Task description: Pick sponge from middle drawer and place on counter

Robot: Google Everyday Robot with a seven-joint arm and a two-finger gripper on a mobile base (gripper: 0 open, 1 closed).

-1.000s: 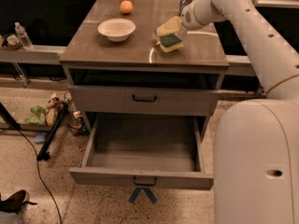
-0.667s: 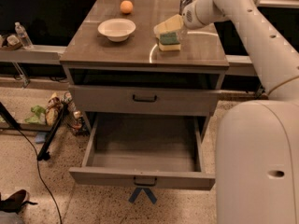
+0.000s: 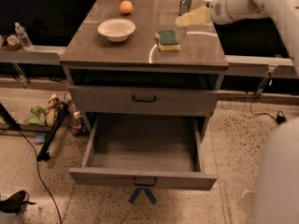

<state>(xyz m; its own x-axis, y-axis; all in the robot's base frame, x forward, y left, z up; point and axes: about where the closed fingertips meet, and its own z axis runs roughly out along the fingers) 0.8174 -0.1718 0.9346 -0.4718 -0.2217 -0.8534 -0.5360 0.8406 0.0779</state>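
Sponge (image 3: 167,40), green layer over yellow, lies flat on desk (image 3: 117,53), nearer its right edge. End effector (image 3: 192,17) hovers clear, toward the back right corner; grip state open.

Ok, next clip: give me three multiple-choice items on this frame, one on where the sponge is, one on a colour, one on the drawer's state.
1. Where is the sponge? A in the middle drawer; B on the counter; C in the white bowl.
2. What colour is the sponge's top layer? A dark green; B orange; C white.
3. How is the middle drawer? A shut; B open, holding the sponge; C open, empty.

1 B: it lies on the counter beside the white bowl, with the claw hanging above and to the right of it in the picture.
2 A: green over pale yellow.
3 C: pulled out, tray bare.
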